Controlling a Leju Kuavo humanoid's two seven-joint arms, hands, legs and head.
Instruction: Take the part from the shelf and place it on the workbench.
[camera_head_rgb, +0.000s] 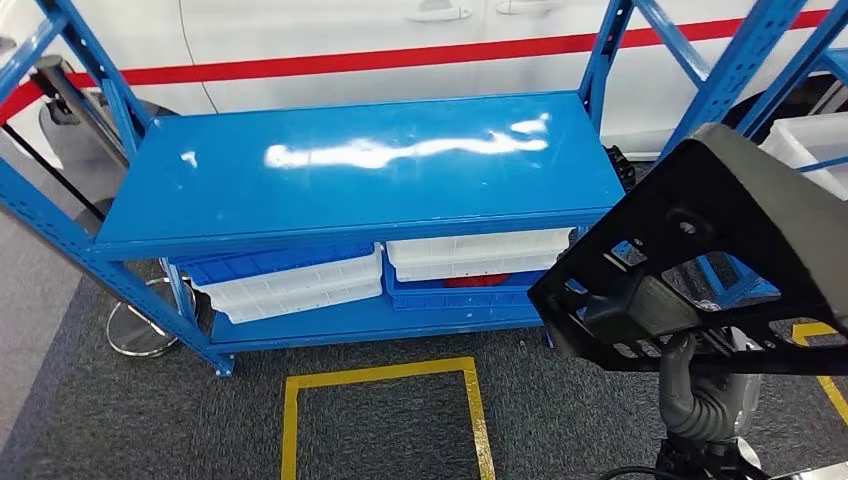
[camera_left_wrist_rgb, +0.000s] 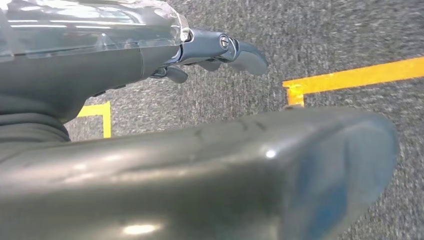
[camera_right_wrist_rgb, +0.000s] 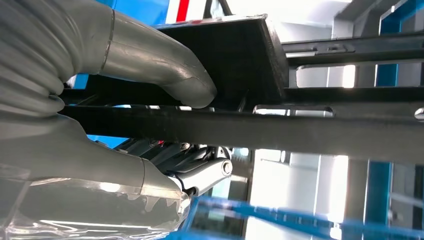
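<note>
Head view showing right hand (camera_head_rgb: 640, 310) gripping black part (camera_head_rgb: 740, 200) aloft beside blue shelf (camera_head_rgb: 370, 160), likely clearing it for carrying; left hand (camera_left_wrist_rgb: 220, 50) hanging, fingers open, empty.

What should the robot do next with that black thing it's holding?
Probably carry it toward the workbench. The right hand already grips the black part, lifted in front of the blue shelf, whose top lies bare. No workbench is visible, so turning comes first.
</note>
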